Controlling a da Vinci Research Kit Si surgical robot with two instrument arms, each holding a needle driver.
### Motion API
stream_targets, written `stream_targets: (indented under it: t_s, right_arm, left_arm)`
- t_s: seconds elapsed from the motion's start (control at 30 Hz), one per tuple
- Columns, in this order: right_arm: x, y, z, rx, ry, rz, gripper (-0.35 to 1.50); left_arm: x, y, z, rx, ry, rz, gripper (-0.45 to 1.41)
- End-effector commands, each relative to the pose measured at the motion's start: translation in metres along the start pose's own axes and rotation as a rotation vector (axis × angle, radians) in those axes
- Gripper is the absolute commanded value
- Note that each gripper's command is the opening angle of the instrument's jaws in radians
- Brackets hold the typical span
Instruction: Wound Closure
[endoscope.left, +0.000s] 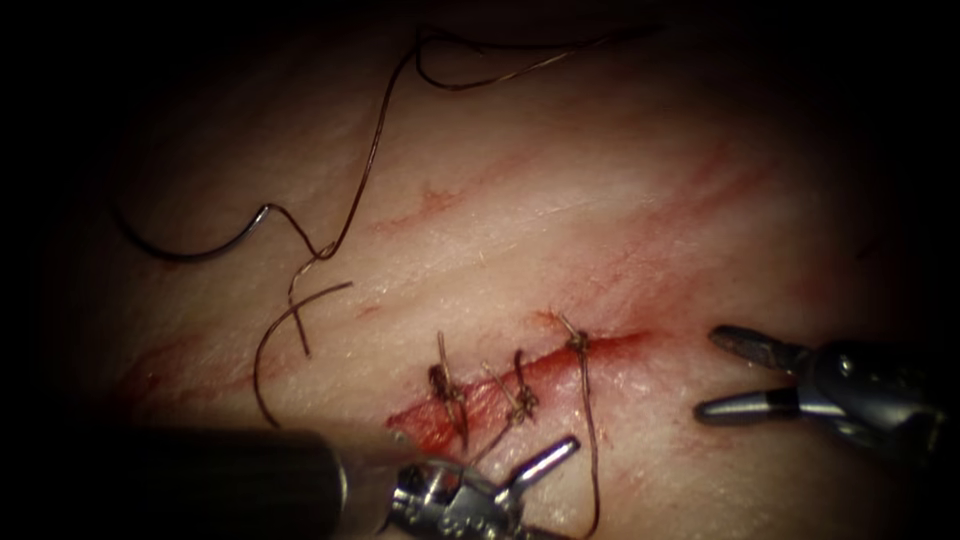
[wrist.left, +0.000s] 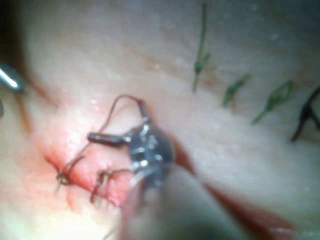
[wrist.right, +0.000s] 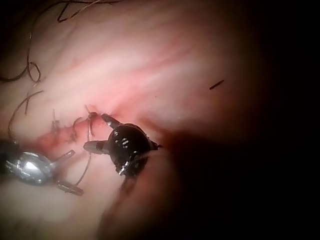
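both grippers (endoscope.left: 722, 375) empty, needle (endoscope.left: 190, 245) loose

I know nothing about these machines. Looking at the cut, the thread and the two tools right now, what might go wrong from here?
1. The needle lies loose on the tissue, far left of the cut, held by neither tool; it may be awkward to pick up.
2. The thread lies in loose loops and could tangle.
3. The left pincer stands open beside a hanging thread end and might snag a stitch. The right pincer is open, holding nothing.

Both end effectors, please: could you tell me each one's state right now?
Left end effector: open, holding nothing.
Right end effector: open, holding nothing.
Needle: lying on the tissue, left of the cut.
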Motion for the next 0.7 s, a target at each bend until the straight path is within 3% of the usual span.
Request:
stream_targets:
  t_s: [0.03, 0.57, 0.7]
  right_arm:
    - [-0.0008, -0.0005, 0.0009, 0.003, 0.001, 0.002, 1.41]
    - [-0.0024, -0.0016, 0.0015, -0.006, 0.006, -0.013, 1.41]
    - [-0.0028, -0.0018, 0.0016, -0.007, 0.007, -0.016, 1.41]
  left_arm:
    - [-0.0003, 0.0006, 0.0007, 0.000, 0.001, 0.007, 1.06]
    - [0.0015, 0.0007, 0.0040, 0.017, -0.013, -0.001, 1.05]
    - [0.0011, 0.0006, 0.0044, 0.018, -0.014, 0.001, 0.94]
